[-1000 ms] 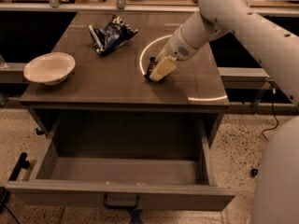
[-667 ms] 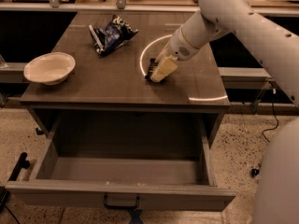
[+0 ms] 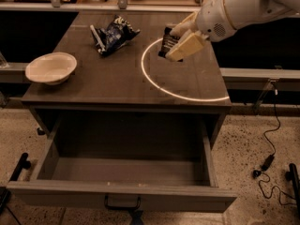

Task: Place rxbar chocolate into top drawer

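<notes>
My gripper (image 3: 177, 42) is at the right of the table top, shut on the rxbar chocolate (image 3: 167, 43), a small black-wrapped bar held between the pale fingers (image 3: 186, 46) and lifted off the surface, above a bright ring of light. The top drawer (image 3: 123, 197) is pulled wide open below the table's front edge, empty, with a dark pull handle (image 3: 122, 203) at its front centre. The gripper is behind and above the drawer's right half.
A blue-and-white chip bag (image 3: 112, 34) lies at the back middle of the table (image 3: 93, 86). A white bowl (image 3: 51, 68) sits at the left edge. Cables (image 3: 269, 146) lie on the floor at the right.
The gripper has risen from the table top with the bar in it and turned its fingers. The view has not shifted.
</notes>
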You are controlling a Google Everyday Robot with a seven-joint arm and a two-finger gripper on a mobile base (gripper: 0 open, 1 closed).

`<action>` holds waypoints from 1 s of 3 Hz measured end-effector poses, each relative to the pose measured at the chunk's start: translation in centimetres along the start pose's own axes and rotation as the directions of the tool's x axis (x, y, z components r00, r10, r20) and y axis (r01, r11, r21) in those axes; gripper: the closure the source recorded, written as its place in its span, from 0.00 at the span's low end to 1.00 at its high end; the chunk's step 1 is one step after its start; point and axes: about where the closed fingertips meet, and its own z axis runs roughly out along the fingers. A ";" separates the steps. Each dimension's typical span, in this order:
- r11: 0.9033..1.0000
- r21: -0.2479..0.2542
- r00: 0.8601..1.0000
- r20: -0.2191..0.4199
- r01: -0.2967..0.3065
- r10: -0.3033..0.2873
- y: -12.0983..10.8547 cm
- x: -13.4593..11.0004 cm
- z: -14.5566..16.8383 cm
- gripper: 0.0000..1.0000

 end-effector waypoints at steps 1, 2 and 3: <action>1.000 0.000 1.000 0.000 0.000 0.000 0.0 0.0 0.0 1.00; 0.999 -0.033 1.000 0.017 -0.020 0.021 1.3 0.9 0.6 1.00; 0.999 -0.046 0.996 0.090 0.002 0.002 5.0 -1.1 -0.8 1.00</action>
